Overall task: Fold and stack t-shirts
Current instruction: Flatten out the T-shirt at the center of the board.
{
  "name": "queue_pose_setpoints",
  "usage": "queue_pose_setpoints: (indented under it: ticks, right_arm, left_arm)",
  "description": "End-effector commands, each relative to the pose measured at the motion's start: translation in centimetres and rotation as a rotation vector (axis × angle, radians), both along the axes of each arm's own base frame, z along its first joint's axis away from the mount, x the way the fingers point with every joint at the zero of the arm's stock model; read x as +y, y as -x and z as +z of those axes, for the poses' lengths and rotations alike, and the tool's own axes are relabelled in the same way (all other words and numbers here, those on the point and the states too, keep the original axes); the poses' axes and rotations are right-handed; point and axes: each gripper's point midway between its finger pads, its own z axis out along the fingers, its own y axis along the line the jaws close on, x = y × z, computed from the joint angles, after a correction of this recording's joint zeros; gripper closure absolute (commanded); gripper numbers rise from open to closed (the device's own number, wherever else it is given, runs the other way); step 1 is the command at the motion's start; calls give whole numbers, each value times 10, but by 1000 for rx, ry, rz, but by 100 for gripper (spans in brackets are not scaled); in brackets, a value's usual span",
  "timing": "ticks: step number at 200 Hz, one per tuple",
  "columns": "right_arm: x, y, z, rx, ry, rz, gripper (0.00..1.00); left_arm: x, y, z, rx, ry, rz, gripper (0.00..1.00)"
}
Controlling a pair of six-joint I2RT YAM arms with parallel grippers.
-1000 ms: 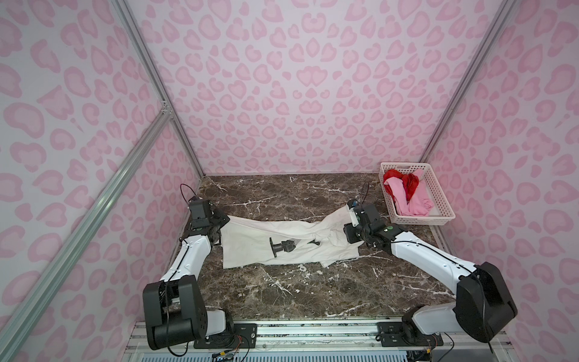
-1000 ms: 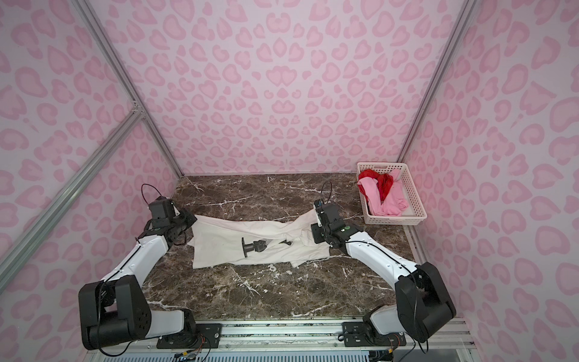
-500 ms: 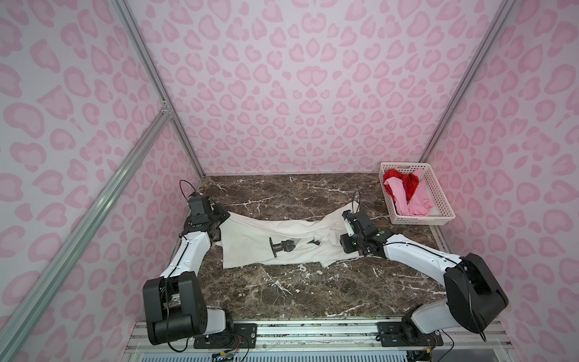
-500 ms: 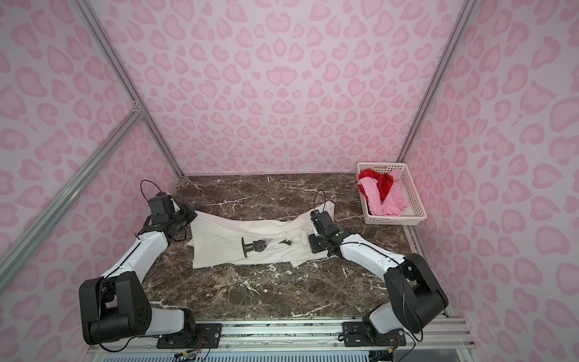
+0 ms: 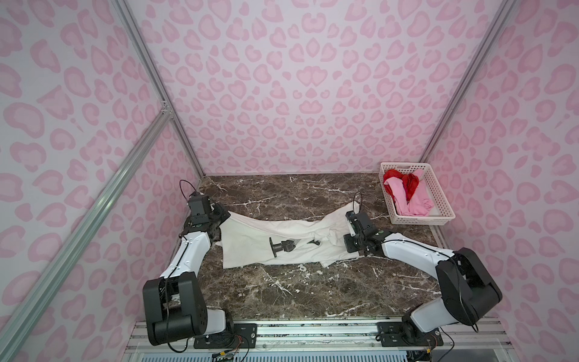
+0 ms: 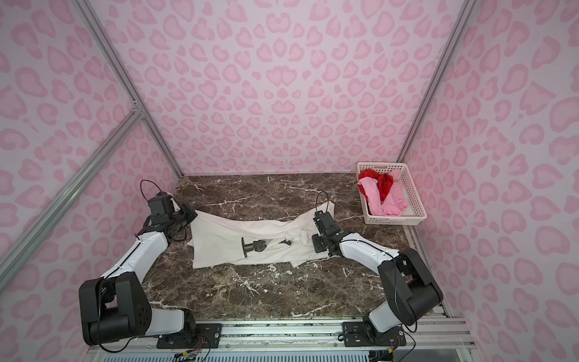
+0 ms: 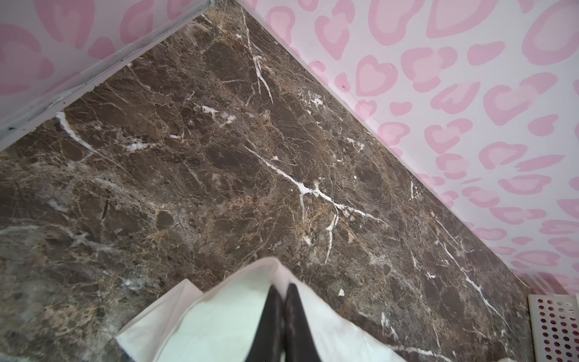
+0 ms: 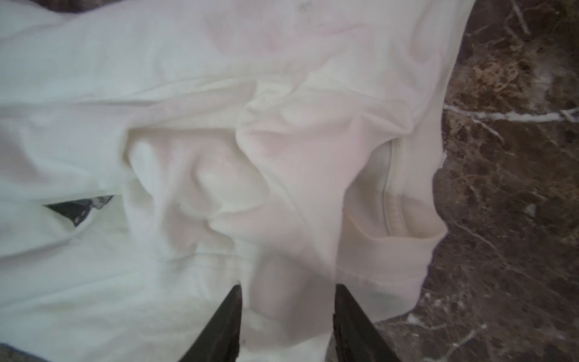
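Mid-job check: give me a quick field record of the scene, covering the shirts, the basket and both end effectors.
off-white t-shirt: spread unfolded and wrinkled on the table, black print facing up
left end effector: shut on one edge of the off-white t-shirt, edge raised off the table
right end effector: jaws apart over the shirt's opposite end, a fold of cloth between them
pink t-shirt: crumpled in the basket
red t-shirt: crumpled in the basket, tangled with the pink one
folded stack: none visible

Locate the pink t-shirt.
In both top views the pink t-shirt lies in the white basket at the far right corner of the table, tangled with the red t-shirt.
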Motion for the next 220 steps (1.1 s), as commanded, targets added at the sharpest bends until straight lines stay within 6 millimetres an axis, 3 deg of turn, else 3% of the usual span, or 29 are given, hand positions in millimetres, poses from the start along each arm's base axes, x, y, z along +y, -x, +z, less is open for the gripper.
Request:
queue_pose_setpoints:
  ticks: [1,22,54,73,112,139,171,211,220]
  right_arm:
    - [2,-11,2,-32,-11,-10,72]
    - [3,-16,8,-45,-17,-15,100]
    - [3,-20,51,-120,-43,-28,100]
    - [3,-24,97,-203,-71,-35,100]
    - [17,-18,223,-463,-194,32,100]
    - [12,1,298,-651,-232,42,100]
    - [-8,28,361,-805,-279,48,100]
    - [-42,79,453,-1070,-377,79,100]
    - [-53,96,475,-1140,-414,80,100]
  left_arm:
    - [1,-2,6,-23,0,3,95]
    - [0,-2,7,-24,-1,0,95]
    - [0,-3,10,-28,-7,-3,95]
    - [1,-5,17,-37,-13,-4,95]
    - [-6,-6,47,-89,-6,-39,95]
    - [-10,5,90,-152,-39,-68,95]
    - [-12,35,151,-243,-108,-61,95]
    - [-25,86,245,-420,-167,-78,95]
    - [-30,101,277,-484,-182,-87,95]
